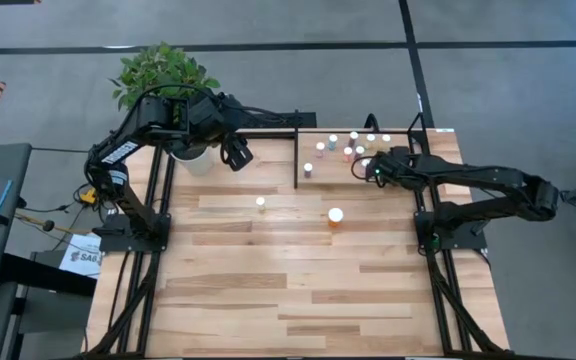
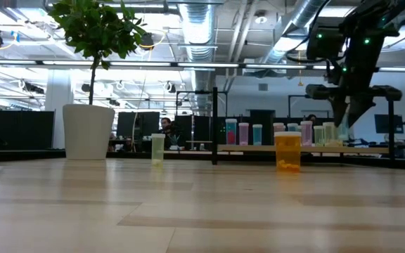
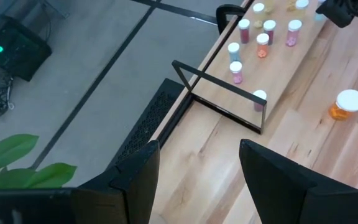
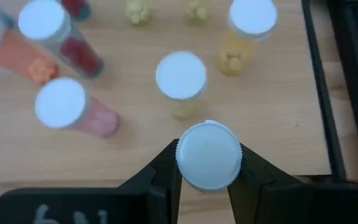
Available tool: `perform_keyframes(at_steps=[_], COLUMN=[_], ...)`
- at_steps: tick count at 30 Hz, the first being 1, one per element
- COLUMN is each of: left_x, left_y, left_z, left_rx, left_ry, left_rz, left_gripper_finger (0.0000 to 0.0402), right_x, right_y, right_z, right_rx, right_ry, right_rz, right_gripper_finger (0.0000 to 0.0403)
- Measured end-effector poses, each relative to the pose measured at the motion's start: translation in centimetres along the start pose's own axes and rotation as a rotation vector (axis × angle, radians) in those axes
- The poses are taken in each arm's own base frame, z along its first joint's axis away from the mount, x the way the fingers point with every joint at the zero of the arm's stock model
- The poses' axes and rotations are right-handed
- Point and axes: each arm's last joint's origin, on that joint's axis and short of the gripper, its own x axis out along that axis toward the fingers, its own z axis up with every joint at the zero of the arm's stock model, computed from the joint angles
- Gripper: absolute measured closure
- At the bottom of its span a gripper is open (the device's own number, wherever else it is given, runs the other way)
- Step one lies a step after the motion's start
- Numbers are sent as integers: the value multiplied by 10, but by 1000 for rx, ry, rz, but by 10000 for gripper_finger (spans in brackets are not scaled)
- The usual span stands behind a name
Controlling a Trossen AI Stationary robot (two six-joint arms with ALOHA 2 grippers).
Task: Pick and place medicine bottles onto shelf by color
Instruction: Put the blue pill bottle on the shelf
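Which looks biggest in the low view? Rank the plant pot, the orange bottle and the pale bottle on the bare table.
1. white plant pot, though farthest back.
2. orange bottle, slightly nearer the camera.
3. pale bottle, clearly slimmer and shorter.

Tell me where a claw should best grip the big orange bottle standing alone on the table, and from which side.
Probably from straight above: the big orange bottle stands upright with its white cap up and bare planks all round, so a claw could close on the round cap or the wall just below it. The left claw hangs open nearby; the right claw already holds a bottle.
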Motion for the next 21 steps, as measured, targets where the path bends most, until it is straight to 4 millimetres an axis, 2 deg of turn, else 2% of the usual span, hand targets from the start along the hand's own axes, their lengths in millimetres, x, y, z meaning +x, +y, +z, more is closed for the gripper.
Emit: perform_keyframes(at_steps=[5,21], left_x=[0,0], left_y=[0,0], left_z=[0,0], left_rx=[0,0], left_ry=[0,0], left_rz=[0,0], left_gripper_finger=[192,192], right_x=[0,-1], right_y=[-2,-8], right_z=[1,-2], right_rx=[37,105], right_ry=[-53,-56], right_rz=[-36,-105], right_gripper_finger=[290,290])
